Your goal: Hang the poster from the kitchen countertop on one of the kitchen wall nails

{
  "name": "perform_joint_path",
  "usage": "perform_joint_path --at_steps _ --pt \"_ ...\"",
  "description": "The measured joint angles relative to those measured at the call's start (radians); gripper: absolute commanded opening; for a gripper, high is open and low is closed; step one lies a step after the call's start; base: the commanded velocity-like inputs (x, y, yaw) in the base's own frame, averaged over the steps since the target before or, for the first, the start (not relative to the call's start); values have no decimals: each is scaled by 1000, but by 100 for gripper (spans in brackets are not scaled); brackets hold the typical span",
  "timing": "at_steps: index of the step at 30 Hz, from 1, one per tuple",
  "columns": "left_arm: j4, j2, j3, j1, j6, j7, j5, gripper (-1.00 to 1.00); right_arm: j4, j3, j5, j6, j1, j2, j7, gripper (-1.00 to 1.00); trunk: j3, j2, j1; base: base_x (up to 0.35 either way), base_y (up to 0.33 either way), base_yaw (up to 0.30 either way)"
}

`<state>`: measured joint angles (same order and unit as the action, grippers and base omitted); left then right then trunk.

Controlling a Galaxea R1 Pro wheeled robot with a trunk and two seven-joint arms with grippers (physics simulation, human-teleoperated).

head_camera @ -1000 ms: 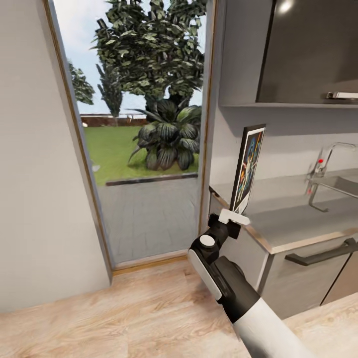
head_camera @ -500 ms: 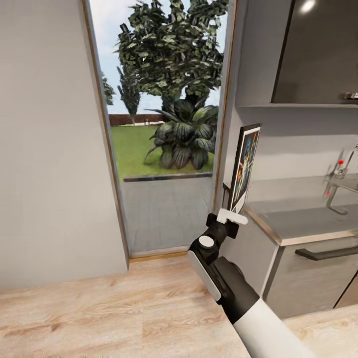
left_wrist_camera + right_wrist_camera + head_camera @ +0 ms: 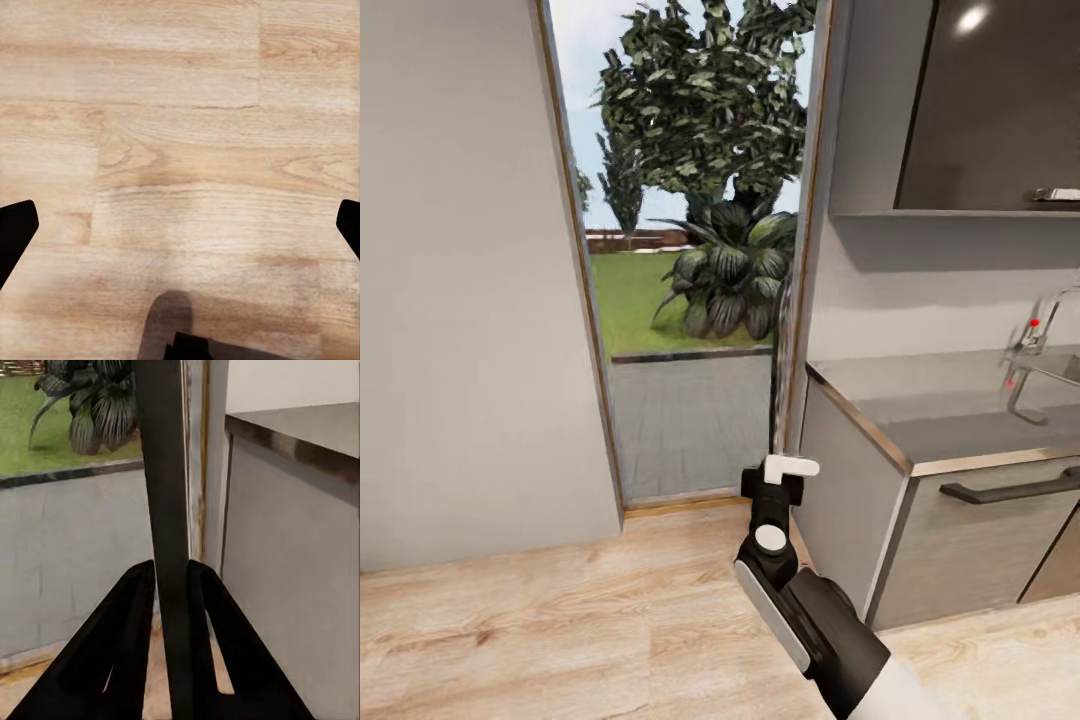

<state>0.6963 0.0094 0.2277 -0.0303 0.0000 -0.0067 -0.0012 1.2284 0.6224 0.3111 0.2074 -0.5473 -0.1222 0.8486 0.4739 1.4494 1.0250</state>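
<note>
right gripper [image 3: 171,585] clamped on thin black-framed poster [image 3: 163,472], edge-on | off grey stone countertop [image 3: 950,410] | left fingers [image 3: 16,229] spread, empty | hanging left

The right arm comes up from about five o'clock, black forearm rising to a wrist that points straight toward twelve. Its right gripper [image 3: 784,462] stands upright, both black fingers [image 3: 135,615] pressed flat against a thin dark panel held edge-on. The left gripper's [image 3: 180,225] two fingertips sit far apart, facing down.
</note>
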Motion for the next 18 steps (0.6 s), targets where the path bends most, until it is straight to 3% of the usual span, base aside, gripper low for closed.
perform_joint_path --at_steps 2,6,11,13,18 --pt "0 0 0 0 0 0 0 100 4 0 -1 -13 11 10 -45 -100 0 0 0 -5 0 0" --pt "0 1 0 0 0 -1 1 100 31 0 -2 -35 66 54 -217 -100 0 0 0 -2 0 0" --pt "0 18 0 0 0 -4 3 100 71 -2 -4 -101 150 157 -498 -100 0 0 0 0 0 0" --pt "0 25 0 0 0 -11 3 100 73 -2 -5 -115 171 178 -546 -100 0 0 0 0 0 0" --pt "-1 47 -3 0 0 -85 3 100 62 -4 -8 -210 238 285 -764 -100 0 0 0 0 0 0"
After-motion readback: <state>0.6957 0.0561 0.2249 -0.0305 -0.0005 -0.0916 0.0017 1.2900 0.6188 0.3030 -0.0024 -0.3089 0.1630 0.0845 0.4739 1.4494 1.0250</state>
